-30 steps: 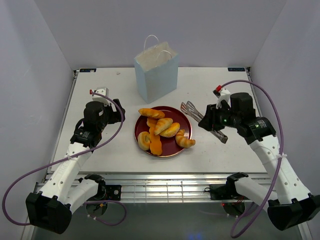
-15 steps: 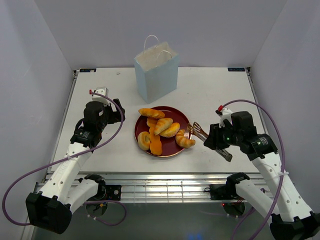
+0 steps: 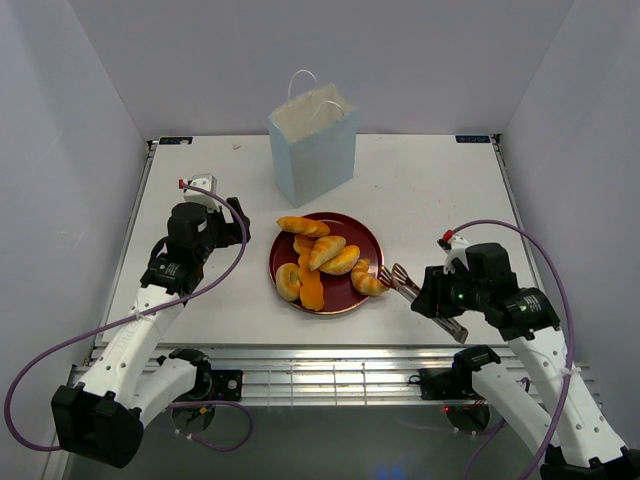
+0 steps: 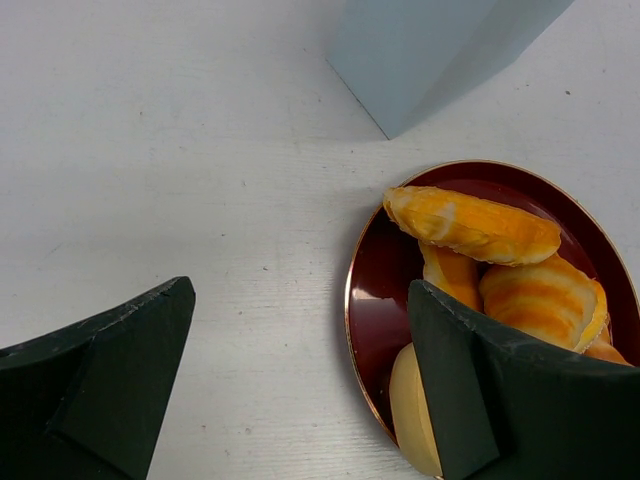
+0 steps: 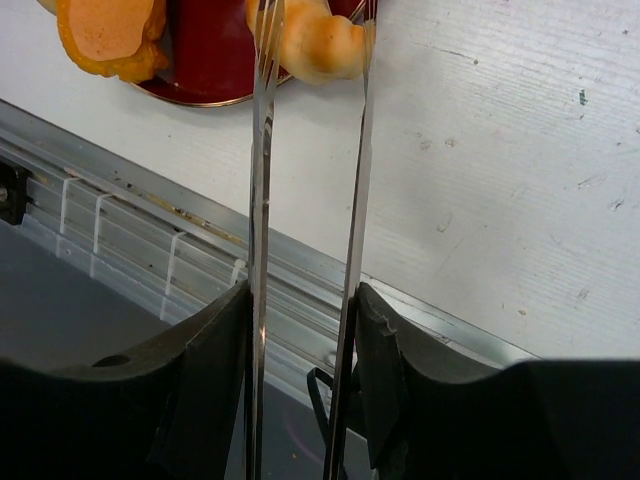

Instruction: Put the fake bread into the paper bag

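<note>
Right pincer (image 5: 300, 390) – clamped on the handles of a pair of metal tongs (image 5: 262, 200). The tong arms are spread, with their tips just short of one croissant (image 5: 315, 40) at the near right rim of the dark red plate (image 3: 355, 228).
Left pincer (image 4: 290, 400) – jaws wide apart and holding nothing, over the bench (image 3: 440, 190) just left of the plate.
Fake bread (image 3: 325, 255) – all heaped on the plate; none shows at the bag's mouth.
Paper bag (image 3: 315, 150) – upright with its mouth open, beyond the plate at the far side of the bench.
Handling note: squeeze the tongs only once both tips sit past the croissant's widest part. Press gently, as the smooth toy likely slips from thin metal. Lift straight up before swinging toward the bag, and carry it high enough to clear the handles.
</note>
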Controlling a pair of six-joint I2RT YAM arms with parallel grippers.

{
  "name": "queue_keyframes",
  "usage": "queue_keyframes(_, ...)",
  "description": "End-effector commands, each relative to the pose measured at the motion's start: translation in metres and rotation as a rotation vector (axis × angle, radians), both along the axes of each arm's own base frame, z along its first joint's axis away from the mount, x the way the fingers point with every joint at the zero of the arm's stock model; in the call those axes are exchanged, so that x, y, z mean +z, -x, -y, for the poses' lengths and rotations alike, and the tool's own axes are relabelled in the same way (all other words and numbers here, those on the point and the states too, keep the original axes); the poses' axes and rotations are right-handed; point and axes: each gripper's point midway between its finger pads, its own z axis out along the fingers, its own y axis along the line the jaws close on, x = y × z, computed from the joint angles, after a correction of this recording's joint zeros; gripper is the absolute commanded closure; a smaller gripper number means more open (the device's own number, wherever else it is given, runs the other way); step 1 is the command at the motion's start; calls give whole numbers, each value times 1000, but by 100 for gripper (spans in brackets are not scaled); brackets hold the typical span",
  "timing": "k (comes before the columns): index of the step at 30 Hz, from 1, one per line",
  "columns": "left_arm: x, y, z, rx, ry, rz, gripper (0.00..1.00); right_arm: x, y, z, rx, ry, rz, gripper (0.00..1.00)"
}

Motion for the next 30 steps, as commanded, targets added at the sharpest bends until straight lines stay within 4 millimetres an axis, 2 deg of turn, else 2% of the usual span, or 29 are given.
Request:
queue_keyframes(1,20,1,1,-8,11,51,2,-2,7,-1,-29,-32,-16,50)
queue_keyframes(11,21,1,2,-9,12,55,2,-17,10,-2,-73,-63,-47,50)
queue_keyframes(18,20,1,3,-16,18,51,2,-17,6,-3,-83,-64,-42,48)
queue_keyframes(30,20,1,4,-19,19,50,3,-20,4,-15,-65,-128,-52,48)
